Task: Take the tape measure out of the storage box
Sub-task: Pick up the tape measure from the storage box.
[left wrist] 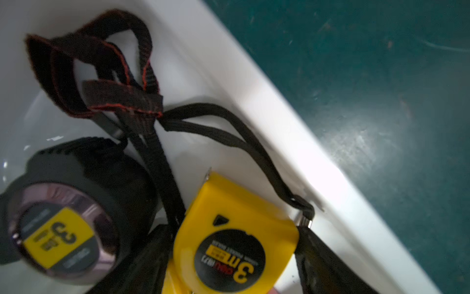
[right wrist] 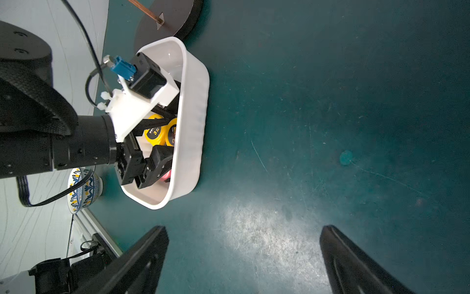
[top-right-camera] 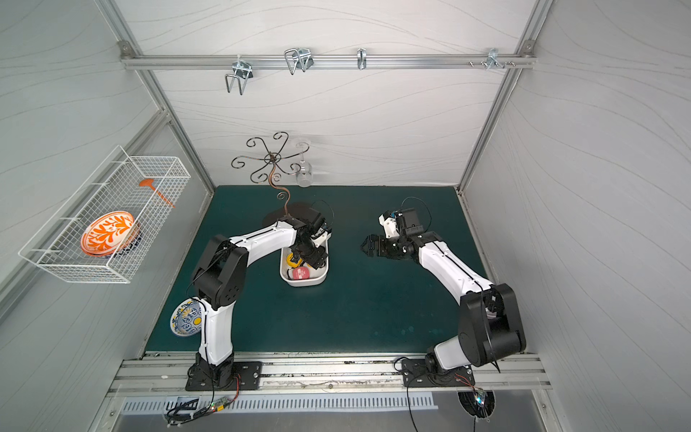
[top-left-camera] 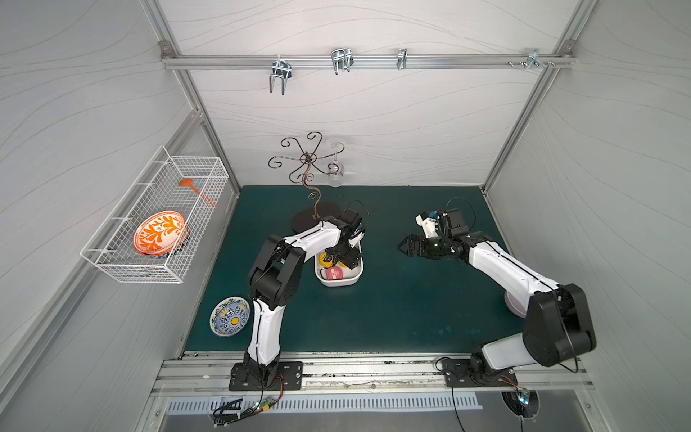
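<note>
White plastic storage box (top-left-camera: 338,281) left of centre on the green mat (top-left-camera: 374,318) in both top views. Left gripper (top-left-camera: 338,259) down inside it, hiding much of the contents; yellow tape measure (top-left-camera: 323,259) at the box's left side, pink round case (top-left-camera: 334,273) toward the near end. Right gripper (top-left-camera: 405,247) well apart over bare mat. Wire basket (top-left-camera: 123,270) on the left wall, holding an orange-patterned plate (top-left-camera: 159,232) and an orange utensil (top-left-camera: 194,190).

Left wrist view: yellow tape measure (left wrist: 236,244) label-up on the storage box (left wrist: 267,114) floor, near its long wall, a dark finger (left wrist: 323,262) close at each flank. Jaws partly apart; cannot tell whether pressing or merely straddling. Black tape measure (left wrist: 63,229) just beside; wrist straps (left wrist: 101,76) of both crossing each other.

Right wrist view: right gripper (right wrist: 245,229) spread wide, holding nothing; storage box (right wrist: 195,114) beyond, left gripper in among the tape measures.

Judged by looks: hard plastic shell, compact, probably dense for its bulk, smooth and liable to slip on rounded edges. Best pinched squarely across the straight sides. Beware crossed straps dragging the black neighbour along. Not yet out of the box.
</note>
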`<control>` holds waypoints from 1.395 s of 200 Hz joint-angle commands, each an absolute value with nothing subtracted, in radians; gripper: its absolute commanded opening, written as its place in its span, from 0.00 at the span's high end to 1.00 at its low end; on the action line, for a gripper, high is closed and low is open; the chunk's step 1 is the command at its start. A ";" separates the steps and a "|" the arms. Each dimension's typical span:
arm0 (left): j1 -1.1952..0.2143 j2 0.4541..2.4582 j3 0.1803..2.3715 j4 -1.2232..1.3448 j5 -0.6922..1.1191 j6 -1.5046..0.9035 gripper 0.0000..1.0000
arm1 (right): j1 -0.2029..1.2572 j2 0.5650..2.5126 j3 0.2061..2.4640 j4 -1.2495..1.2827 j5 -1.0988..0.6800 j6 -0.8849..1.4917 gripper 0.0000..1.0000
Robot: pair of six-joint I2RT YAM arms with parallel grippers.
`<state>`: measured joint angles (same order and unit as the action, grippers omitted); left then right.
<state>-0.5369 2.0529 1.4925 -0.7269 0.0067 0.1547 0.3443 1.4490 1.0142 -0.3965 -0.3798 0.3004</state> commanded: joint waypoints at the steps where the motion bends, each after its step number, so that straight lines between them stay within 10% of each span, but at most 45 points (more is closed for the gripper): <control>1: -0.542 2.086 1.516 -0.719 0.002 0.149 0.28 | 0.339 1.419 1.007 -0.390 -0.391 0.312 0.01; 146: -0.503 1.840 1.472 -0.709 -0.014 -0.023 0.85 | 0.431 1.402 0.980 -0.324 -0.369 0.309 0.01; 279: -0.438 1.426 1.234 -0.387 0.114 -0.778 1.00 | 0.697 1.154 0.759 0.154 -0.300 0.379 0.01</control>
<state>-0.4282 1.4818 1.2659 -0.5594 0.0666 -0.5365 0.6655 1.2034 0.8036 -0.0124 -0.3222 0.3416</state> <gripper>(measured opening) 0.692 0.988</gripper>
